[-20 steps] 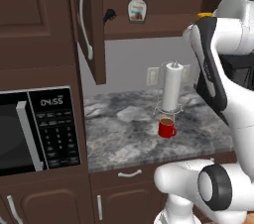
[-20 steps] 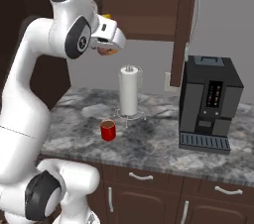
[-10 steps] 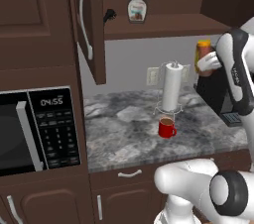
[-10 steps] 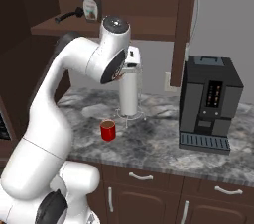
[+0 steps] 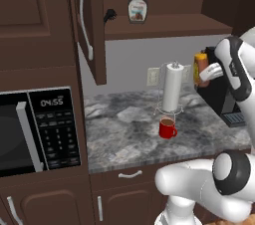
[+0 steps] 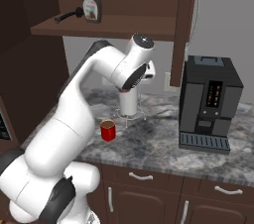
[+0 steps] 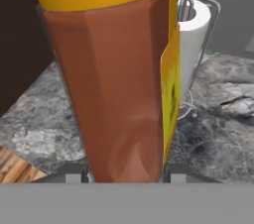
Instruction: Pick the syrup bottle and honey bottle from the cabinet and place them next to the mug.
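Pincer (image 7: 124, 176) clamping faceted amber honey bottle (image 7: 119, 84), yellow label

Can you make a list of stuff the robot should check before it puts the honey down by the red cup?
1. Small orange-amber honey bottle gripped in the gripper: ok.
2. Bottle carried above the grey marble counter, not touching: ok.
3. Bright red mug standing upright: ok.
4. Bare counter beside the mug: ok.
5. White paper towel roll stands close behind the mug: not ok, steer around it.
6. Dark brown syrup bottle on the cabinet shelf: ok.
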Robot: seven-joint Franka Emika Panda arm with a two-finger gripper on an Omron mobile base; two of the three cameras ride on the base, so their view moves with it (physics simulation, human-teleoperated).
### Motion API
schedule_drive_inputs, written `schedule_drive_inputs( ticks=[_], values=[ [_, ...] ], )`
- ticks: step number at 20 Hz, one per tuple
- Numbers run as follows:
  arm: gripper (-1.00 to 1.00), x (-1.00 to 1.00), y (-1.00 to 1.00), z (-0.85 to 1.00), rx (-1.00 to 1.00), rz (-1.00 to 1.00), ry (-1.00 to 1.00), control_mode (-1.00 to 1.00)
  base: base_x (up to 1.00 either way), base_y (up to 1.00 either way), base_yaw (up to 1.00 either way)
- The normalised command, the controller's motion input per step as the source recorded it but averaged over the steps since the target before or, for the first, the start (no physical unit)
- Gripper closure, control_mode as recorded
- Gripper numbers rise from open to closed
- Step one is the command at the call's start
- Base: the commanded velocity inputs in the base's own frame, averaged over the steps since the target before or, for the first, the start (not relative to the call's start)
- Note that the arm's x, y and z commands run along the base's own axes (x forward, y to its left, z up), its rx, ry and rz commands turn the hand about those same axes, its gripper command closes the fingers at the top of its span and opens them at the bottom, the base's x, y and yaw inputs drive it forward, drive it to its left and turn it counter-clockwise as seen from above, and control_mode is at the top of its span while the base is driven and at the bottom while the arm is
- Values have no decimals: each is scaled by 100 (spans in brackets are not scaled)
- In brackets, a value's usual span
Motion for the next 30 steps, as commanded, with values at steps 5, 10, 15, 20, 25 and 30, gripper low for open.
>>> schedule_drive_inputs(
  ticks=[5,10,15,20,25,30],
  values=[
    [100,34,-2,-64,10,0,10,-100,0,0,0],
    [100,15,-6,-77,18,1,7,-100,0,0,0],
    [100,8,0,-76,16,1,1,-100,0,0,0],
    [100,13,0,-68,6,4,0,-100,0,0,0],
    [100,8,-13,-56,0,4,0,-100,0,0,0],
    [100,3,-10,-41,0,1,0,-100,0,0,0]
  ],
)
